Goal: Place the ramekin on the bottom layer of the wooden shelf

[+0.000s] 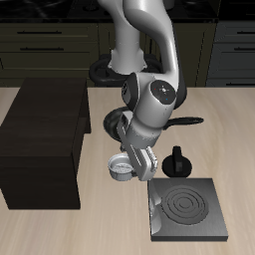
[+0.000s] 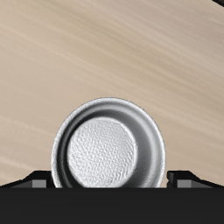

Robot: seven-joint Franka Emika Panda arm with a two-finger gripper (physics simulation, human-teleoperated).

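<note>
Nearest the desk's front edge, the flat black square stove plate [image 1: 186,207] is lying with raised concentric rings moulded into its matte top. Just behind it, a small black knobbed pot [image 1: 179,161] is standing, round and squat.

Beside the stove plate's back corner, the ramekin [image 1: 121,167] is sitting, a small round shallow bowl. In the wrist view the ramekin [image 2: 108,151] is showing a smooth, silvery rim curving down into a grey, finely pebbled inside (the ribbed outer wall is not visible from above). It is lying between the stove plate and the wooden shelf, apart from both, with pale, streaky wood-grain desk [image 2: 105,52] spreading around it.

The gripper [image 1: 130,159] is hanging close beside the ramekin, the white arm reaching down from the back. Its dark fingers [image 2: 191,178] are showing to either side of the bowl, spread wider than the rim; whether they are touching it I cannot tell, and nothing is visibly clamped.

The wooden shelf [image 1: 45,139] is standing alongside, a large, boxy, nearly black cabinet with a flat top and plain faces; its layers are not showing from this angle.

Farther back, partly hidden behind the arm, a black frying pan [image 1: 191,121] is poking out its handle. Dark cabinets with drawer handles are running along the rear.
</note>
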